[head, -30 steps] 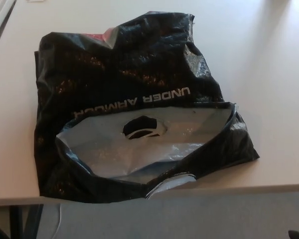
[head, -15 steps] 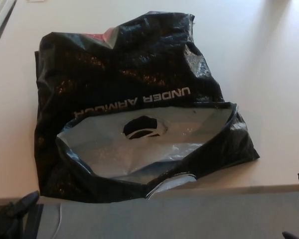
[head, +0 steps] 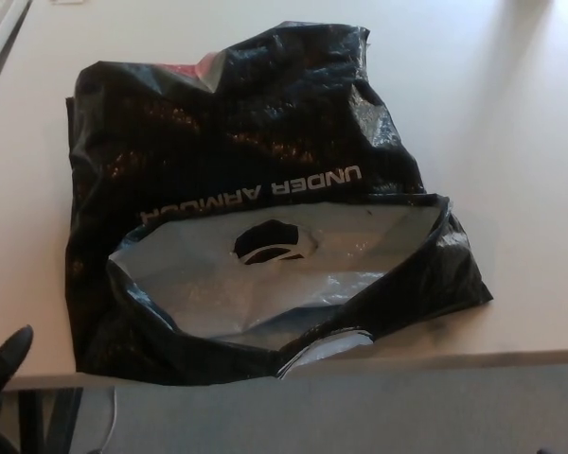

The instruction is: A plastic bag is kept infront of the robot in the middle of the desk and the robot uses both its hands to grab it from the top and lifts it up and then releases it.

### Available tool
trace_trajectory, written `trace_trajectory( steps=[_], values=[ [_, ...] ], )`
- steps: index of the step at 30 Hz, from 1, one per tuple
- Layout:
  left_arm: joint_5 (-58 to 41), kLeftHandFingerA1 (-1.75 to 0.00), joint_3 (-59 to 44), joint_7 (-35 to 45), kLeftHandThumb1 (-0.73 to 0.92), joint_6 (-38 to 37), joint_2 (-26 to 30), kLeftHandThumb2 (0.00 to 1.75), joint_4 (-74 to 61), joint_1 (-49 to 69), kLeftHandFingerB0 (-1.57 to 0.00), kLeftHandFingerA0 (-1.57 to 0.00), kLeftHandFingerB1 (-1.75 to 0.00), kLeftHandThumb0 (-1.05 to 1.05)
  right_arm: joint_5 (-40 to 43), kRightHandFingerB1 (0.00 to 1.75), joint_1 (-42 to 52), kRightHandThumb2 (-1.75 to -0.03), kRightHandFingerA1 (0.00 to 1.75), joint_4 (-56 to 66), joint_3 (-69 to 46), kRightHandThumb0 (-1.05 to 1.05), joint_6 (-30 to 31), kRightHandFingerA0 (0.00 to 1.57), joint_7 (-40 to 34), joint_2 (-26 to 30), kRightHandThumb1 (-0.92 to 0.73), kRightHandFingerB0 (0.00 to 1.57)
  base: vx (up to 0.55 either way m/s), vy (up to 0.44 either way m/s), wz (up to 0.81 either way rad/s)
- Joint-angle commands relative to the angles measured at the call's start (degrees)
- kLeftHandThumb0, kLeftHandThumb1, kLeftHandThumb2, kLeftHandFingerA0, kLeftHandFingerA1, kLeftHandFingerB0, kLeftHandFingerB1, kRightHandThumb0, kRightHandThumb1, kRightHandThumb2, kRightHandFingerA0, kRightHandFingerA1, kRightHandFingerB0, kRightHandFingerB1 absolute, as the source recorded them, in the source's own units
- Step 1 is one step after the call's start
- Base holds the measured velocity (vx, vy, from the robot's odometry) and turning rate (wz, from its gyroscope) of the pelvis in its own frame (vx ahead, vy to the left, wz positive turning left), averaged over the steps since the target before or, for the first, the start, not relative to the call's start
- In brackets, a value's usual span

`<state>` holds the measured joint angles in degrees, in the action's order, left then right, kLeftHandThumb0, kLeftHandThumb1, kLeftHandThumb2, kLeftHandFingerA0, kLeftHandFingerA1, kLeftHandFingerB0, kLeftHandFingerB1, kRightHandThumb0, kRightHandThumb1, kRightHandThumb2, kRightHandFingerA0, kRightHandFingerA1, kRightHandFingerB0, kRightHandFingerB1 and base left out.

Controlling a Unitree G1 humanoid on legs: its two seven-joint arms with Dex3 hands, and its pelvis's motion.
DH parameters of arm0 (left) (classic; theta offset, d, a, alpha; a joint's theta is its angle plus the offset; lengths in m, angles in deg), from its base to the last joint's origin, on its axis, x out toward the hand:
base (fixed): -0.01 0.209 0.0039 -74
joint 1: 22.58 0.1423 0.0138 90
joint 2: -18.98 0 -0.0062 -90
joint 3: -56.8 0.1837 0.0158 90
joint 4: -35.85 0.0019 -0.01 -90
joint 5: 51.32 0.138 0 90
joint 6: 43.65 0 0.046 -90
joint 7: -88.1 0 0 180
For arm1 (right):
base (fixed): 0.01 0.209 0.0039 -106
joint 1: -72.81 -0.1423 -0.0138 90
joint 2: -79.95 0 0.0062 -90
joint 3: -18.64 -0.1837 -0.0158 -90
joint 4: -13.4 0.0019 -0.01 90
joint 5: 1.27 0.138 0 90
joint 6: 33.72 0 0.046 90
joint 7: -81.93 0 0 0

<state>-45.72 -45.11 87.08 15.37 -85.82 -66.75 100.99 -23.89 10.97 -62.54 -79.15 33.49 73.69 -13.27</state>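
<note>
The bag [head: 256,199] lies flat on the desk [head: 511,142], black and crinkled, its mouth gaping toward the robot with the pale lining and the cut-out handle [head: 273,243] showing. The left hand [head: 2,374] pokes up just off the desk's near edge. Only a dark finger or two shows, so I cannot tell whether it is spread or curled, and it holds nothing as far as I can see. The right hand is out of sight.

From that hand the bag lies ahead and to its right, its near corner close by but apart. The open rim and the handle sit further right again, toward the bag's middle.

The step in hand looks like the reach. Done well, I'd say both hands should come up over the desk edge together, one either side of the handle, and pinch the top rim itself. Thin film slips, so the grip wants both layers caught before any lifting, and the lift should go evenly.
</note>
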Motion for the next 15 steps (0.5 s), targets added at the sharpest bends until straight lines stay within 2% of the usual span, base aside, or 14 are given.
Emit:
trace_trajectory(
  steps=[1, 2, 4, 5, 7, 8, 9, 10, 11, 12, 13, 15],
  values=[
    [4.10, -0.48, -3.52, -2.00, 0.41, -2.84, 4.09, 0.89, 1.91, -4.32, 0.00, 0.00, -0.48, -0.19, -13.72, 0.04, 1.57, -0.54, 0.34, 6.14, -1.51, -0.52, -1.51, 0.05, -5.60, 1.28, -0.37, 0.00, 0.00, 0.000, 0.00],
    [5.29, -0.49, -4.31, -2.56, 0.42, -1.66, 5.32, 0.90, 3.35, -6.21, 0.00, 0.00, -0.48, -0.19, -13.53, 0.06, 0.72, -0.73, 0.35, 5.54, -1.55, -0.51, -1.19, 0.01, -5.95, 1.30, -0.35, 0.00, 0.00, 0.000, 0.00],
    [5.44, -0.49, -5.21, -3.17, 0.41, -2.22, 7.26, 0.88, 7.57, -10.09, 0.00, 0.00, -0.48, -0.19, -14.11, 0.07, -1.02, -0.74, 0.35, 3.89, -1.60, -0.52, -1.25, 0.01, -7.02, 1.83, -0.35, 0.00, 0.00, 0.000, 0.00],
    [5.17, -0.30, -5.42, -3.27, 0.44, -1.86, 8.00, 0.56, 9.38, -11.79, -0.10, -0.10, -0.26, -0.32, -14.62, 0.06, -1.58, -0.74, 0.35, 3.83, -1.60, -0.54, -0.82, 0.01, -7.24, 1.88, -0.36, 0.00, 0.00, 0.000, 0.00],
    [7.16, -0.25, -5.58, -3.93, 0.45, -0.57, 9.88, 0.56, 12.60, -14.23, -0.12, -0.08, -0.27, -0.29, -15.11, 0.07, -2.98, -0.74, 0.36, 2.93, -1.70, -0.54, -1.19, 0.01, -8.19, 2.27, -0.36, 0.00, 0.00, 0.000, 0.00],
    [10.12, -0.23, -5.78, -5.19, 0.43, 0.42, 11.53, 0.60, 14.34, -15.52, -0.10, -0.08, -0.26, -0.36, -15.75, 0.09, -4.24, -0.75, 0.39, 2.49, -1.39, -0.54, -0.56, 0.01, -8.38, 2.33, -0.35, 0.00, 0.00, 0.000, 0.00],
    [12.12, -0.49, -5.62, -5.87, 0.36, 1.85, 12.97, 0.85, 16.05, -16.96, 0.00, -0.02, -0.46, -0.17, -16.04, 0.10, -5.41, -0.71, 0.44, 2.13, -1.17, -0.52, 0.20, 0.05, -8.22, 2.43, -0.34, 0.00, 0.00, 0.000, 0.00],
    [12.52, -0.49, -5.43, -6.18, 0.36, 2.06, 13.48, 0.85, 16.89, -17.52, 0.00, -0.02, -0.46, -0.17, -16.17, 0.10, -5.75, -0.71, 0.44, 1.98, -1.12, -0.52, 0.39, 0.05, -8.24, 2.46, -0.34, 0.00, 0.00, 0.000, 0.00],
    [11.58, -0.23, -4.90, -5.46, 0.44, 2.72, 14.50, 0.56, 19.56, -19.45, -0.12, -0.05, -0.26, -0.31, -16.76, 0.10, -6.85, -0.54, 0.36, 1.61, -1.02, -0.60, 1.20, 0.09, -8.20, 2.53, -0.38, 0.00, 0.00, 0.000, 0.00],
    [11.50, -0.23, -4.74, -5.59, 0.44, 2.61, 14.76, 0.56, 20.17, -19.78, -0.12, -0.05, -0.26, -0.31, -16.91, 0.10, -7.02, -0.54, 0.36, 1.52, -1.00, -0.60, 1.28, 0.09, -8.26, 2.52, -0.38, 0.00, 0.00, 0.000, 0.00],
    [11.94, -0.25, -3.90, -5.70, 0.44, 3.33, 15.99, 0.56, 24.32, -22.62, -0.12, -0.07, -0.26, -0.32, -16.77, 0.12, -8.35, -0.52, 0.37, 0.58, -0.68, -0.58, 2.13, 0.19, -7.61, 2.67, -0.39, 0.00, 0.00, 0.000, 0.00],
    [12.40, -0.24, -2.70, -6.09, 0.44, 5.05, 17.05, 0.56, 29.89, -26.57, -0.11, -0.06, -0.25, -0.37, -16.90, 0.17, -9.80, -0.54, 0.39, -0.58, -0.09, -0.61, 3.45, 0.20, -6.62, 2.76, -0.37, 0.00, 0.00, 0.000, 0.00]
  ],
)
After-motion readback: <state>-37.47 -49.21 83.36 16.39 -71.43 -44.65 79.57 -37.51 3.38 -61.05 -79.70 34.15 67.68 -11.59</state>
